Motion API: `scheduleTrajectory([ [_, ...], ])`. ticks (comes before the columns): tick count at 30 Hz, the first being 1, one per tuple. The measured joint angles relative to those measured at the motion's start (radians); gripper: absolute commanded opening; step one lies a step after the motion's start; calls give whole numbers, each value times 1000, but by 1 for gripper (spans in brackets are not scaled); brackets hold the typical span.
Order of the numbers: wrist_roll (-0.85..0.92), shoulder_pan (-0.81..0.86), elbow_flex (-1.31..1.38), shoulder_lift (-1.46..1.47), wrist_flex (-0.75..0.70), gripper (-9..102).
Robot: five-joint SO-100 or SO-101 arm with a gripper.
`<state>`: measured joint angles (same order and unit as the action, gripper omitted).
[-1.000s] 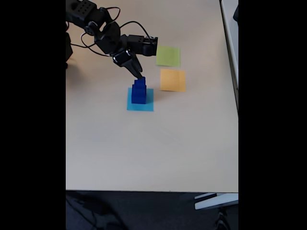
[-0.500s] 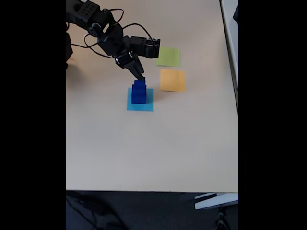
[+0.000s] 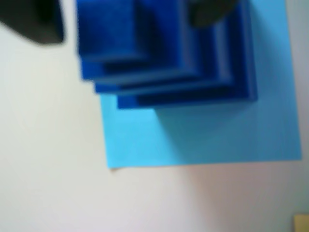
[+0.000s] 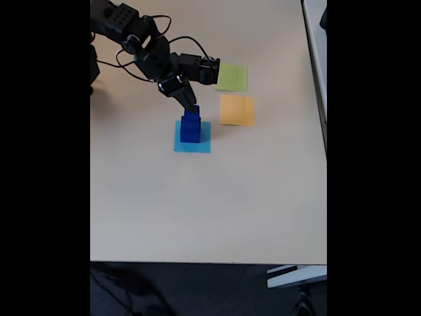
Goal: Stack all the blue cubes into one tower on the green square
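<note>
Your tower (image 4: 191,126) of blue cubes (image 3: 164,53) stands just left of frame centre in the fixed view, on the light blue square (image 4: 193,139), not the green square (image 4: 231,78) up-right. The jaws (image 4: 191,108) straddle its top; I cannot tell whether they grip.
</note>
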<state>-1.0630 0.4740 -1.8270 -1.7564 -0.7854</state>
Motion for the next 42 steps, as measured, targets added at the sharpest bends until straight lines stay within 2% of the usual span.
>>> scheduleTrajectory([
  [5, 0, 0, 0, 0, 0, 0],
  [16, 15, 6, 28, 0, -15, 0],
  [21, 37, 0, 138, 31, -98, 0],
  [28, 48, -57, 255, 100, -114, 0],
  [36, 46, -138, 492, 339, -114, 0],
  [42, -25, -179, 655, 551, -87, 0],
])
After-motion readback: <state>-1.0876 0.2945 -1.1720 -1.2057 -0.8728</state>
